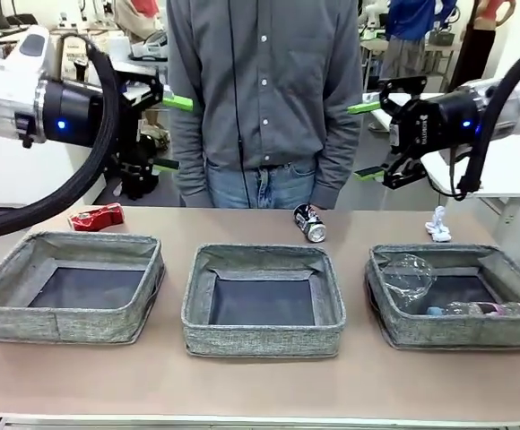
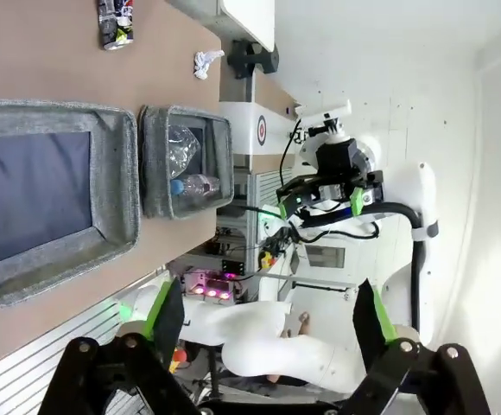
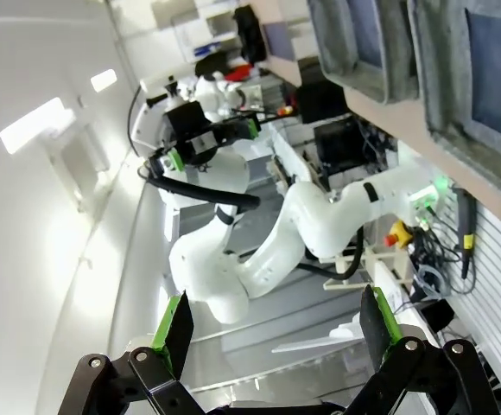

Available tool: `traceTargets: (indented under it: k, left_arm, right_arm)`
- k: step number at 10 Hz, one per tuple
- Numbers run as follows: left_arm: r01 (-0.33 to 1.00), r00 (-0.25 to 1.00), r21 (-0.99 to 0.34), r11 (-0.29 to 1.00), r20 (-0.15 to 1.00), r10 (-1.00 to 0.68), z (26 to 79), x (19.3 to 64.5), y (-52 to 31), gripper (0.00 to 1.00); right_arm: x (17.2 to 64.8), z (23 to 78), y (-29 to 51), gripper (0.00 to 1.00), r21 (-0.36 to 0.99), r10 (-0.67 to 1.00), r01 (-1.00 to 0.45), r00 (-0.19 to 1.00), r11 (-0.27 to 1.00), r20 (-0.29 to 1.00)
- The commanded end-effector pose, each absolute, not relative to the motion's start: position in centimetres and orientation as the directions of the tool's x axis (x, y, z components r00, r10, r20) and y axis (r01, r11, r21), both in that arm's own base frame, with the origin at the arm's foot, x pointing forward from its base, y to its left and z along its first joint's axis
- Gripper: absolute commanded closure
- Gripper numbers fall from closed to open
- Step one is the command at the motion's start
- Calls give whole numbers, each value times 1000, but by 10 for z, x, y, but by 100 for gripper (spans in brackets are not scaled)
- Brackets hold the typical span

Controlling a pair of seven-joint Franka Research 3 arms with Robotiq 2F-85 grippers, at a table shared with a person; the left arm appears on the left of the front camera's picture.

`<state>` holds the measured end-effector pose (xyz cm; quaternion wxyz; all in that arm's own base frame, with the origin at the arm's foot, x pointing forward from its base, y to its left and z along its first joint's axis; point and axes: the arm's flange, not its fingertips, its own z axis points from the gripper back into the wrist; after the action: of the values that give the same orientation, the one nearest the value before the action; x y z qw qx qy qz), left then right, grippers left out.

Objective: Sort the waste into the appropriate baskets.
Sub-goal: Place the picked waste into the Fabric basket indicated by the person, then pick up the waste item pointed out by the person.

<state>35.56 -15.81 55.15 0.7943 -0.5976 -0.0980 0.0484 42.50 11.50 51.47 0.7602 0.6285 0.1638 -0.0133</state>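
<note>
Nearest, we see three shallow grey woven-fabric trays in a row on the tan table (image 1: pixel 260 385). The left basket (image 1: pixel 58 321) and the middle basket (image 1: pixel 262 339) show dark flat bottoms, while the right basket (image 1: pixel 462 333) holds a crumpled clear plastic piece (image 1: pixel 408 276) and a clear blue-capped plastic bottle (image 1: pixel 475 309).

Just beyond them lie three pieces. A crushed red can (image 1: pixel 97 216) sits behind the left basket, its long axis across the table. A dark printed can with silver ends (image 1: pixel 310 223) sits behind the middle basket, one end toward us. A white paper wad (image 1: pixel 437 224) sits behind the right basket.

Above, the left gripper (image 1: pixel 172 133) and the right gripper (image 1: pixel 366 140) hang high, jaws spread wide, holding nothing. We judge that the red can, below and outward of the left claw, falls to that arm and the wad to the right arm. The dark can lies between them, somewhat nearer the right.

A person (image 1: pixel 260 90) in a grey shirt stands at the far edge.
</note>
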Motion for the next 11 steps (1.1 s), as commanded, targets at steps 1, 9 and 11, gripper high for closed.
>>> traceTargets:
  k: [1, 9, 11]
  left_arm:
    - [26, 974, -968, 252, 81, 211, 554, 351, -159, 0]
    - [26, 974, -968, 252, 81, 211, 554, 351, -159, 0]
    - [26, 974, -968, 252, 81, 211, 554, 351, -159, 0]
  right_arm:
    - [429, 518, 117, 0, 957, 191, 208, 950, 204, -248]
    - [429, 518, 117, 0, 957, 191, 208, 950, 204, -248]
    - [429, 518, 117, 0, 957, 191, 208, 950, 204, -248]
